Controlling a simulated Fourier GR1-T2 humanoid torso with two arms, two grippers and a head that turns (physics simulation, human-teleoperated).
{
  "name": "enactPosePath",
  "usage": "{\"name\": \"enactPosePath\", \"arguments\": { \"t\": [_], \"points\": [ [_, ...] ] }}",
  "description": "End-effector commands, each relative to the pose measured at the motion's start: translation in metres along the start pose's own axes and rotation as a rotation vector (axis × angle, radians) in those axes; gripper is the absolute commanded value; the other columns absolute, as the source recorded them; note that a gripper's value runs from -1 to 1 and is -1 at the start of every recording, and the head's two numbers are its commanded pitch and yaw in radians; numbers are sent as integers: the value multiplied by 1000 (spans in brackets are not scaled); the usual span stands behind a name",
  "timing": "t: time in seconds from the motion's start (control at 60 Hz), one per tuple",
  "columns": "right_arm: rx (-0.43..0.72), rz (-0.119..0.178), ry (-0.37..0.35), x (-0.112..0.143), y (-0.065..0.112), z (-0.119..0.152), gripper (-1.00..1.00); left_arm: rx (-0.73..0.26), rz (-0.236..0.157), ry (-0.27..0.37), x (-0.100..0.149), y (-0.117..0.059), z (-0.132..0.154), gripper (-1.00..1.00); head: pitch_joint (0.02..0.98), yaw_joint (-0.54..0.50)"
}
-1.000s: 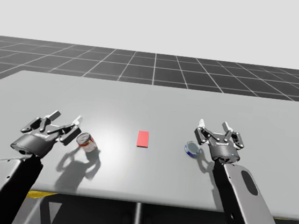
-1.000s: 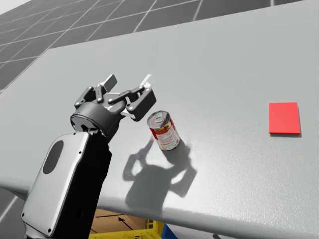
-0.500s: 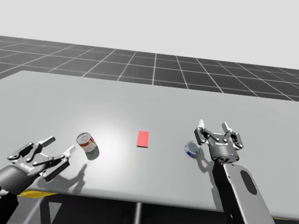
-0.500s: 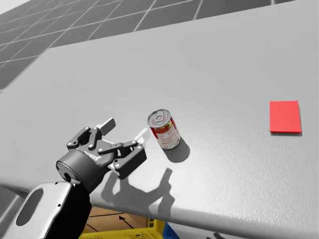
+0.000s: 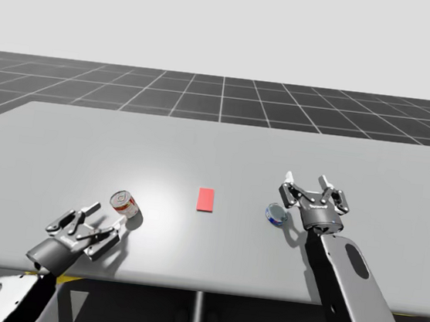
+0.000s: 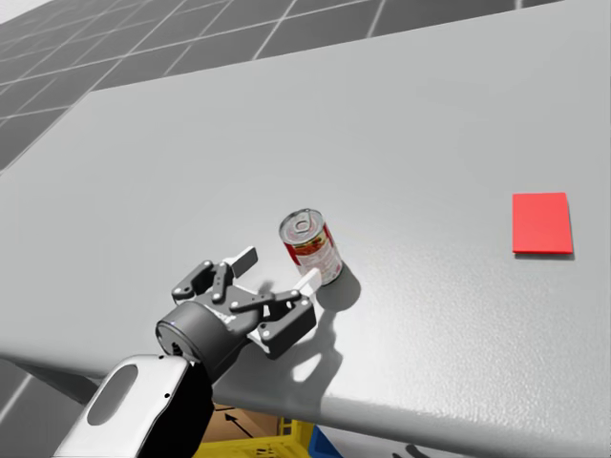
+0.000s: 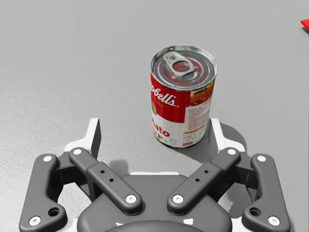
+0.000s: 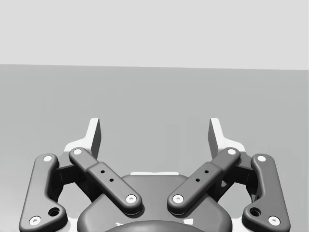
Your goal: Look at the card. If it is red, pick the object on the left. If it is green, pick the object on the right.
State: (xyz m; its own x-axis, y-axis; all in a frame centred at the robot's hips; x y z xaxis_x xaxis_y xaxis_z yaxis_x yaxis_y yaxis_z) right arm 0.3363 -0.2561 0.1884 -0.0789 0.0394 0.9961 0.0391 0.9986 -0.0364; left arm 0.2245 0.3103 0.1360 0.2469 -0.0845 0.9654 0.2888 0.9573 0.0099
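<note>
A red card (image 5: 206,200) (image 6: 542,223) lies flat at the table's middle. Left of it stands an upright red-and-white can (image 5: 124,204) (image 6: 312,247) with a pull-tab lid. My left gripper (image 5: 103,219) (image 6: 277,270) is low near the front edge, open, just short of that can. In the left wrist view the can (image 7: 182,94) stands at the tips of the left gripper (image 7: 155,135), nearer one finger, untouched by either. A small blue can (image 5: 276,214) sits right of the card. My right gripper (image 5: 311,181) (image 8: 154,133) hangs open just beyond it, holding nothing.
The grey table (image 5: 217,146) ends in a front edge (image 5: 200,289) close behind my left hand. Below that edge a yellow crate (image 6: 277,441) and a cardboard box show. Dark gridded floor lies beyond the far edge.
My left arm, which drew back and dropped toward the front edge, has now moved forward and rightward to the red-and-white can. The right arm and both cans have stayed put.
</note>
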Motion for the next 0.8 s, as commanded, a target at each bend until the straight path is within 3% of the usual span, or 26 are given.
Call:
{"name": "enactPosePath", "arguments": {
  "t": [0.017,0.25,0.583,0.617,0.633,0.65,0.717,0.8],
  "points": [
    [0,0,-1,0,0,0,-1000,-9,-5,5,-1,-7,-15,-1000,838,437],
    [2,5,-1,0,0,0,-1000,6,-18,8,3,-14,-33,-1000,840,430],
    [-3,4,-5,1,-2,1,-1000,11,7,28,4,-19,-52,-1000,839,413],
    [-3,4,-5,1,-2,1,-1000,13,6,28,4,-19,-52,-812,839,412],
    [-3,4,-5,1,-2,1,-1000,15,4,27,3,-19,-52,-473,839,412],
    [-3,4,-6,1,-2,0,-1000,9,4,28,3,-20,-51,730,838,412],
    [-3,4,-6,1,-3,0,-1000,3,3,29,2,-20,-50,992,838,412],
    [-3,4,-7,1,-3,0,-1000,-1,0,31,0,-21,-49,1000,836,411]
  ]
}}
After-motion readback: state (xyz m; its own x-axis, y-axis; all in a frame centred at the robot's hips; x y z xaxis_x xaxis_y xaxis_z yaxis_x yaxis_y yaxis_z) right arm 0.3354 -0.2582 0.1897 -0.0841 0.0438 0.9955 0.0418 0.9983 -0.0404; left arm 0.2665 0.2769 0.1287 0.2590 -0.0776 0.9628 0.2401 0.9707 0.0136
